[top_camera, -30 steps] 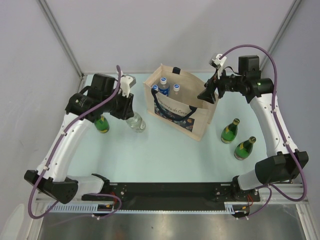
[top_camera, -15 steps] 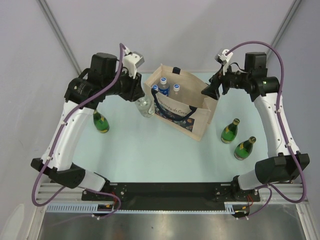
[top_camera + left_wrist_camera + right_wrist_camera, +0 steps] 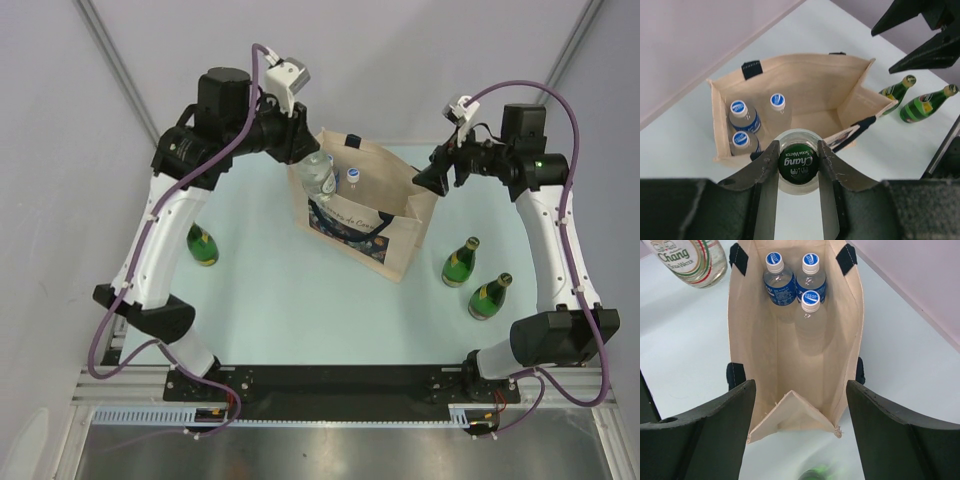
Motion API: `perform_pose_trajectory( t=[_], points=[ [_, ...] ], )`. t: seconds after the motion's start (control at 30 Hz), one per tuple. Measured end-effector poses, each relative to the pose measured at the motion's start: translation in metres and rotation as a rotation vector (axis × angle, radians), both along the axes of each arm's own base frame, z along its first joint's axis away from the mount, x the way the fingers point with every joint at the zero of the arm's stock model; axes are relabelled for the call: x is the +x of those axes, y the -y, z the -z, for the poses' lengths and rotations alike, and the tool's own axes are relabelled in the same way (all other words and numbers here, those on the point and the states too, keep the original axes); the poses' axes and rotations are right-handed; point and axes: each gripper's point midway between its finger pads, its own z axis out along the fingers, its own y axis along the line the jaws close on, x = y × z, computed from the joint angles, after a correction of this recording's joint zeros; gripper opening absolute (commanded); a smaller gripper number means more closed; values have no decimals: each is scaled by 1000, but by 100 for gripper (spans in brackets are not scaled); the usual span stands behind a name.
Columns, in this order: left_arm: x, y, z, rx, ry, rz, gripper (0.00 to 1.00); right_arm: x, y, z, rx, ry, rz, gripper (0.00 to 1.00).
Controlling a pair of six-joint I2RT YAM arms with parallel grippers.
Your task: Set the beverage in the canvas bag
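At the far left of the desk stands a lone green bottle, well away from everything else.

Next comes the left tool. It is clenched on the neck of the clear soda bottle. From the left wrist you see the green cap, ringed by some of the clear bottle, between the two fingers. Most of the bottle is hidden below it. From above, those fingers show at the bottle's neck. The soda bottle hangs at the left end of the canvas bag. From the right wrist it shows just outside the bag's far left corner, and its top is cut off. I cannot tell if its bottom is higher than the bag's rim.

The bag stands open in the middle of the desk. Three small water bottles with blue caps stand together at its left end.

The right tool is over the right end of the bag. Its fingers are spread wide and hold nothing.

Two green bottles stand to the right of the bag, close to each other. A blurry green spot at the bottom of the right wrist view is too fuzzy to name.
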Motion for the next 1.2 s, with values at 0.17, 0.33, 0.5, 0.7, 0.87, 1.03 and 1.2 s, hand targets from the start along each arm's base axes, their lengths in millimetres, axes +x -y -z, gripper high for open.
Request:
perform_pose_trajectory(
  t=[0.17,0.33,0.5,0.7,0.87,1.03,1.2],
  points=[
    [17,18,-7,-53,25,18,0,1,3,0,4,-1,7,79],
    [33,33,-8,-99,33,24,0,1,5,-1,13,-7,10,79],
    [48,46,-2,-115,37,28,0,-4,0,-1,43,-17,-25,77],
    [57,51,10,-96,26,9,0,-26,-32,9,57,-47,-180,77],
    [63,49,14,-81,34,-17,0,-55,-78,27,-3,-69,-340,75],
    [69,48,27,-59,22,-46,0,-55,-96,49,-81,-92,-360,72],
    [73,48,38,-44,7,-56,0,-51,-97,79,-166,-127,-326,55]
  ],
)
